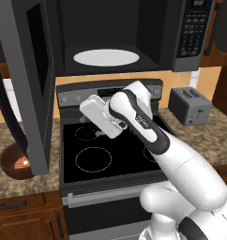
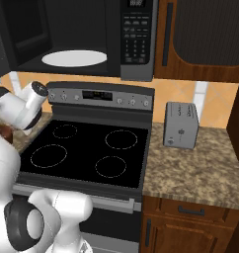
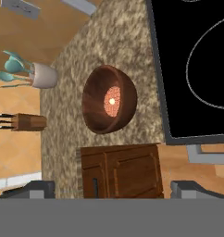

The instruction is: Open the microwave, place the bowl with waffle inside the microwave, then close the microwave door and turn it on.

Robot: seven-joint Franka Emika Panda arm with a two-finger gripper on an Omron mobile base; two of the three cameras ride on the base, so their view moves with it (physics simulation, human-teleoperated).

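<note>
The microwave (image 1: 134, 28) hangs over the stove, its white turntable (image 1: 106, 57) bare. The microwave door (image 1: 28, 70) is swung wide open to the left. On the left counter sits the brown bowl (image 1: 12, 164), partly behind the door's lower edge, with the waffle (image 1: 22, 163) in it. In the hand view the bowl (image 3: 109, 99) lies at the centre, the waffle (image 3: 113, 101) on its bottom. My gripper (image 3: 114, 189) is open, its fingertips (image 3: 37, 189) wide apart with nothing between them. It hovers over the stove's left side (image 1: 86, 108), well above and to the right of the bowl.
The black stove top (image 1: 106, 150) lies under my arm. A grey toaster (image 1: 190, 105) stands on the right counter. A utensil holder (image 3: 42, 75) and a knife block (image 3: 28, 122) stand by the wall beyond the bowl. Wooden cabinet doors (image 3: 121, 169) sit below the counter edge.
</note>
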